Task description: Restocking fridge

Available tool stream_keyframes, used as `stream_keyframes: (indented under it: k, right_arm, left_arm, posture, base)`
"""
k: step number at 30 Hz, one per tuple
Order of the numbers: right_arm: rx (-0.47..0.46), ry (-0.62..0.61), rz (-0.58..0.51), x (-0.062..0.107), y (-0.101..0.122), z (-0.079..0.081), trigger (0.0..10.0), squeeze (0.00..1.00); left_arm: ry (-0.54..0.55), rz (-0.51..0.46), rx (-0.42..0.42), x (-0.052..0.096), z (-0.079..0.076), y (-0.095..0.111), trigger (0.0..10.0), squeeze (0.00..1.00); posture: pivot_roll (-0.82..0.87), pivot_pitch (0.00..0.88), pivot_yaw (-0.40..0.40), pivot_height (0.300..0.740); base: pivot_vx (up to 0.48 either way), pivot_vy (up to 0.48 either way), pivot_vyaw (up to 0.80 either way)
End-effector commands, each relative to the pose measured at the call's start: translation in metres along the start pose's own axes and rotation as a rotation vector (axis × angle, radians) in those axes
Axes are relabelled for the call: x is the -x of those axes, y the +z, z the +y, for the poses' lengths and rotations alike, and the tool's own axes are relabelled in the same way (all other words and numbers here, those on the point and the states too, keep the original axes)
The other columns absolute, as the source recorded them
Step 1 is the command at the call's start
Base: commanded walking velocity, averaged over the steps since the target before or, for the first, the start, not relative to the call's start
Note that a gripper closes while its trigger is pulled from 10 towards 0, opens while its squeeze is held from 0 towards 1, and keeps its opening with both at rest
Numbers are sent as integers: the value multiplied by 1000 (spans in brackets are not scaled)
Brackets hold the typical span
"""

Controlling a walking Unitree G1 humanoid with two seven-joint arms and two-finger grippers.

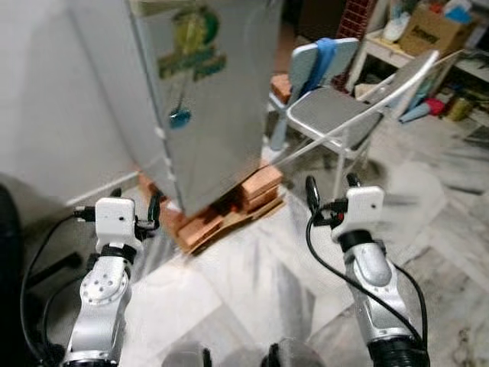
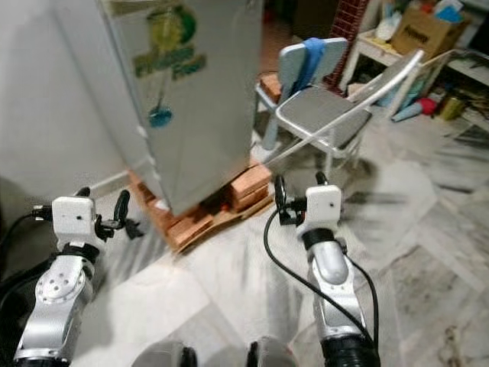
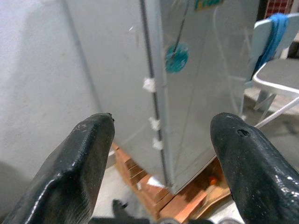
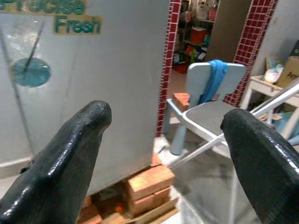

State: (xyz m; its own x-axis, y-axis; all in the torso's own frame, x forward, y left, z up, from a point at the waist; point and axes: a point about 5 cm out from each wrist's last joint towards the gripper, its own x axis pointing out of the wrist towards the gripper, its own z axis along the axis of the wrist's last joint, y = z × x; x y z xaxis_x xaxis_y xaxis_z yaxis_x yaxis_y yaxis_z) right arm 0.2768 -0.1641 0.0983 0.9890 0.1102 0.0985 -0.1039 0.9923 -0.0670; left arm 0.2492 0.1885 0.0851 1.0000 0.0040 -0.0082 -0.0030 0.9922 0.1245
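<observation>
The robot is approaching the fridge [image 1: 202, 99], which is standing shut on bricks [image 1: 229, 210] at 11 o'clock. The left gripper [image 1: 136, 205] and right gripper [image 1: 331, 189] are both hanging spread and empty. Judging by this, the next move calls for reaching the door edge.

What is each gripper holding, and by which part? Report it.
Nothing is held. The left gripper and right gripper are both open and empty, facing the closed fridge.

head downward, wrists facing fridge [image 1: 206, 107]
</observation>
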Motion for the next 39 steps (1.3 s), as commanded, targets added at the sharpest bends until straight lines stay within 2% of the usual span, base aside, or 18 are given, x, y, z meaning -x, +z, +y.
stream_keyframes:
  k: [1,8,13,14,20,35,39]
  right_arm:
    - [9,-22,3,3,0,-8,10000,0]
    - [13,-20,19,2,-3,-8,10000,0]
    - [13,-16,23,0,-3,-7,10000,0]
    - [12,-15,22,0,-3,-7,10000,0]
    - [7,-15,15,-1,-3,-8,10000,0]
    - [15,-3,-1,-2,0,-8,10000,0]
    - [21,-9,-3,-4,0,-10,10000,0]
  left_arm:
    - [-8,13,6,2,-3,-3,10000,0]
    - [3,23,-8,2,2,-5,10000,0]
    - [-23,23,-4,1,1,-6,10000,0]
    - [-29,37,-11,3,5,-12,10000,0]
    - [0,60,1,4,16,-16,10000,0]
    - [-24,52,12,5,11,-17,10000,0]
    - [-10,59,31,5,11,-18,10000,0]
  posture:
    - [66,66,2,740]
    - [74,59,-6,740]
    - [75,59,-7,740]
    - [75,57,-6,740]
    - [78,58,-7,740]
    - [74,62,-12,740]
    - [76,64,-11,740]
  base:
    - [0,480,0]
    - [0,480,0]
    - [0,446,-739]
    - [277,394,-800]
    - [309,368,-800]
    - [323,356,-800]
    - [0,442,-520]
